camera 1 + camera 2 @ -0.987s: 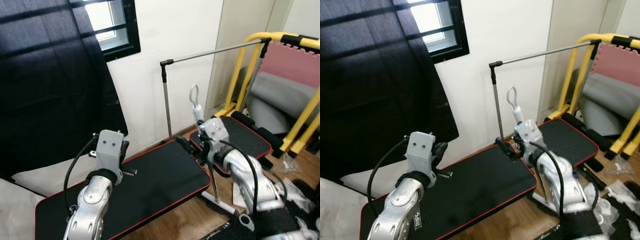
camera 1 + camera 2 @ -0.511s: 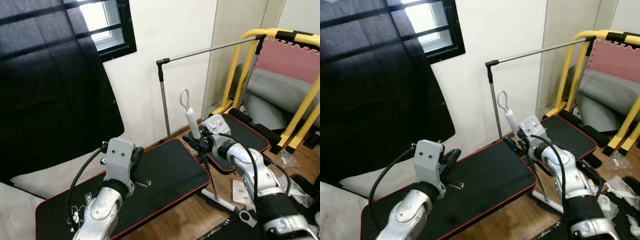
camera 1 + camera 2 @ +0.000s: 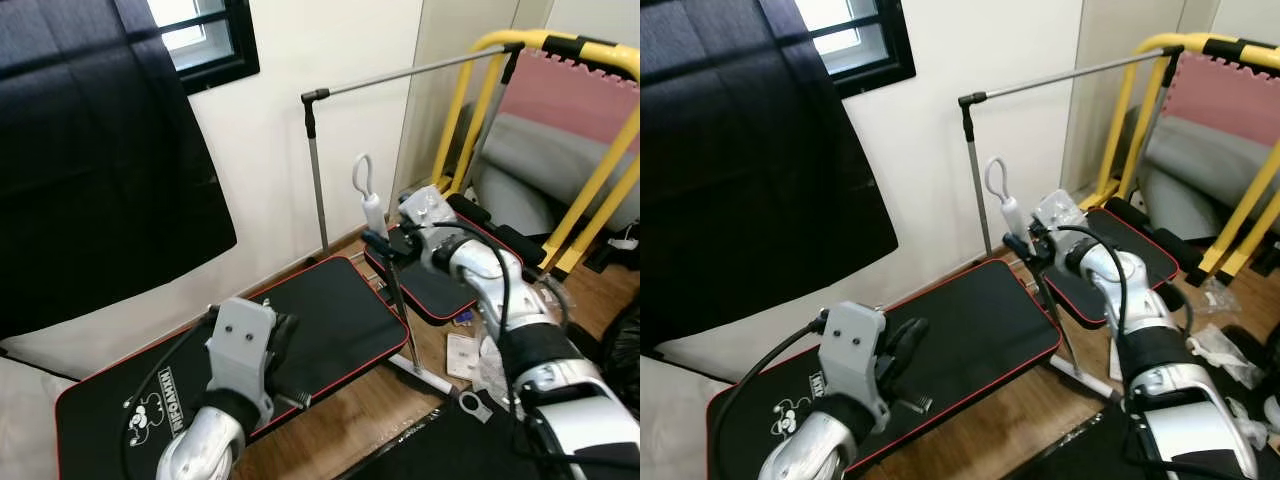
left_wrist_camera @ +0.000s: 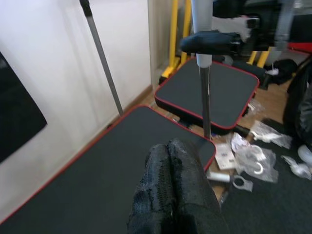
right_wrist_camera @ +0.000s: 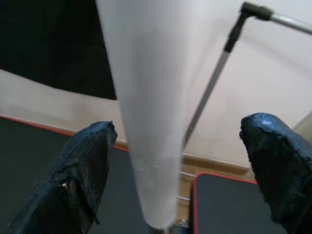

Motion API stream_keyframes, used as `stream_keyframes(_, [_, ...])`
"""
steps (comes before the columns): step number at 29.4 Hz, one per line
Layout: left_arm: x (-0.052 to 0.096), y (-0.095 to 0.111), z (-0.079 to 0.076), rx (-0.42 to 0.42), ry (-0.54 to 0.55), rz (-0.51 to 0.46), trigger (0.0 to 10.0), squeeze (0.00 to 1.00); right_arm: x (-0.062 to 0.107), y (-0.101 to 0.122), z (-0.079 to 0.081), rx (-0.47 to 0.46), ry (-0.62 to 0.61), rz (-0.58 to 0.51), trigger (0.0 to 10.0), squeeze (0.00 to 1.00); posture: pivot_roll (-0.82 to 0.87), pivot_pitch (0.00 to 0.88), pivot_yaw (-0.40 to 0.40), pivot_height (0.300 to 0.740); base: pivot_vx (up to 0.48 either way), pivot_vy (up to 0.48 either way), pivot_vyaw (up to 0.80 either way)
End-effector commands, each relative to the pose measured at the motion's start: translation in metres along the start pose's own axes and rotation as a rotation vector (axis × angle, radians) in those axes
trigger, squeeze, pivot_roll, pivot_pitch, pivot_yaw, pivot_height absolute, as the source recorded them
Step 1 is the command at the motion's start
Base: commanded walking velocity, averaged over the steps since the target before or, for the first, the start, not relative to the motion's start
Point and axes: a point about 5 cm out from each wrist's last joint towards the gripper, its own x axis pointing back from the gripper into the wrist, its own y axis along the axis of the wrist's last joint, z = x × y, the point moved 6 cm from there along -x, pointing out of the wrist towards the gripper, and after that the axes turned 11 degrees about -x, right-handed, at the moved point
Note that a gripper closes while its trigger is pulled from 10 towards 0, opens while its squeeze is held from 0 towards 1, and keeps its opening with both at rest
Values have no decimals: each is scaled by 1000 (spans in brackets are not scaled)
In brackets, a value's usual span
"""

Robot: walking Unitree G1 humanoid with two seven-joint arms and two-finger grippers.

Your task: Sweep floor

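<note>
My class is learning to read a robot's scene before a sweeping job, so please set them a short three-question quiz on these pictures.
1. True or false: the left claw has its two black fingers spread wide apart.
2. Which thing stands between the fingers of the right claw?
A. a white tapered plastic handle
B. a green glass bottle
C. a wooden spoon
3. Fill the gap: the left claw is above a black padded mat with a ___ edge.

Key
1. False: its fingers are pressed together.
2. A: the handle stands in the gap, with the fingers apart on either side of it.
3. red
</note>
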Motion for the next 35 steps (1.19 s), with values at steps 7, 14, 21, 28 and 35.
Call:
stream_keyframes(7, [14, 0, -10, 2, -64, 30, 10000, 0, -15, 12, 7, 56, 29, -27, 3020, 0, 22, 237, 24, 740, 0, 0, 0])
stream_keyframes(14, [20, 0, -10, 0, -64, 42, 10000, 0, -15, 18, 1, 82, 32, -47, 0, 0, 35, 241, 25, 740, 0, 0, 0])
stream_keyframes(21, [20, 0, -10, -5, -63, 53, 10000, 0, -5, 12, -13, 105, 41, -22, 0, 0, 20, 231, 23, 740, 0, 0, 0])
stream_keyframes(28, [12, -1, -9, -4, -61, 42, 10000, 0, 5, 10, -30, 35, 14, 3, 0, 0, -5, 200, 18, 740, 0, 0, 0])
stream_keyframes(35, [1, -1, -8, 1, -67, 20, 10000, 0, 28, 31, -40, -28, 147, 9, 0, 0, -56, 159, 19, 740, 0, 0, 0])
